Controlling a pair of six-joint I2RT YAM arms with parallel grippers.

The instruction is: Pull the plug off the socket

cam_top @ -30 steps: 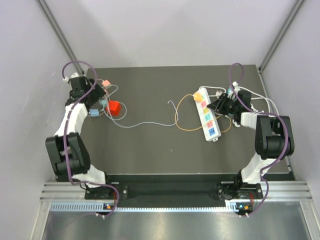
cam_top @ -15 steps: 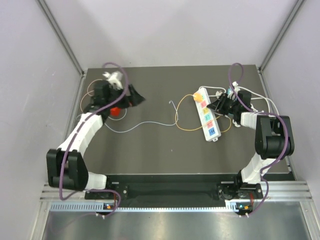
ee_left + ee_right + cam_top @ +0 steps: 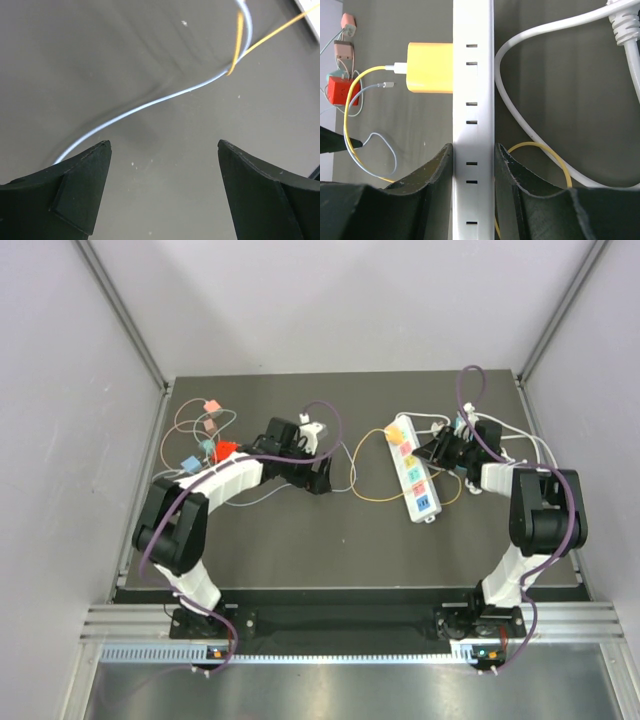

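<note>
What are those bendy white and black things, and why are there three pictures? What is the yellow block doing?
Those are robot arms: a left arm and a right arm, bolted beside a dark table. One picture looks down from above; the others come from a small camera on each wrist. On the table lie a white power strip, the yellow plug stuck in it, a yellow cable and a red cube. The right tool is shut on the power strip. The left tool is open over a pale cable, holding nothing.
</note>
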